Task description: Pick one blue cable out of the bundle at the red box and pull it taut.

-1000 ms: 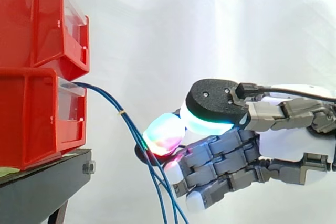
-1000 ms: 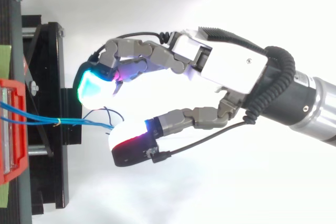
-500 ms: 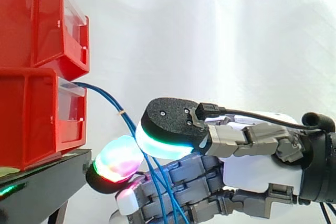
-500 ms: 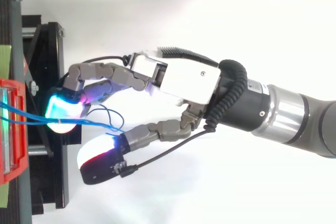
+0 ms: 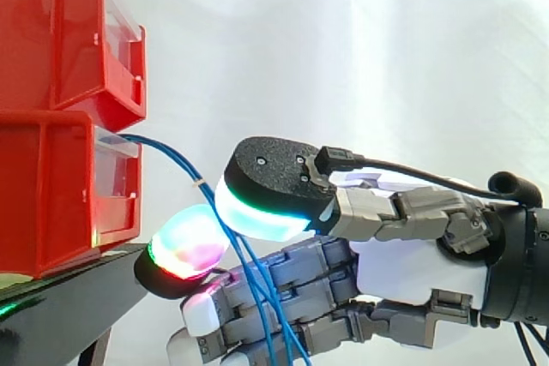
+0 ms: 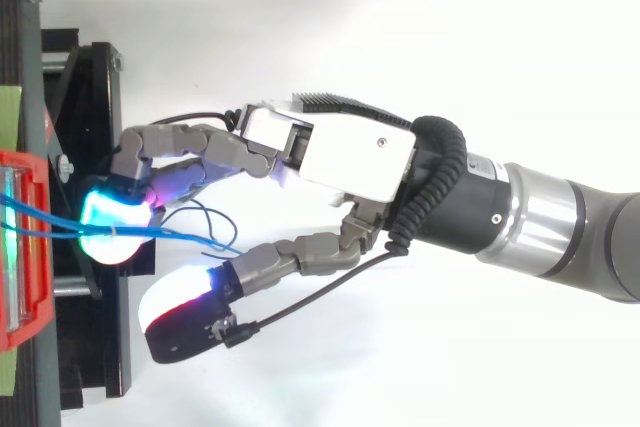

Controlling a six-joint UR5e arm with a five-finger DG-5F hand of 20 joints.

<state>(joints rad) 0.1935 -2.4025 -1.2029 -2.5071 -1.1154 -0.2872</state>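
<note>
Side view, nearest first: the robot hand (image 5: 412,267) comes in from the right with its thumb (image 5: 274,186) closest to the camera. The thumb's black back and cyan-green pad cover part of the fingers behind it. The robot hand is open: fingers reach nearly straight toward the left, thumb spread off them, nothing pinched that I can see. The lowest fingers are cut off by the bottom edge. The blue cables (image 5: 167,150) leave the top front of the lower red bin (image 5: 51,203) and arc right and down, bound by a pale tie (image 5: 199,183). They slip behind the left tip of the thumb pad, cross the near face of the fingers and run out of the bottom edge, lower ends cut off. So the bundle sits in the gap between thumb and fingers. Several strands fan out below the tie; exact count is hard to make out. Top view: the cables run from the bin at the left over the cyan fingertip (image 6: 108,225) and on to the right. I cannot tell if the pad touches them, or which strand. The thumb lies on the near side, apart from the cables. That fingertip sits at the right end of the black stand (image 5: 77,297). The upper red bin (image 5: 60,32) is stacked on the lower one, both cut off at the left. The white curtain (image 5: 343,57) is at the back.
</note>
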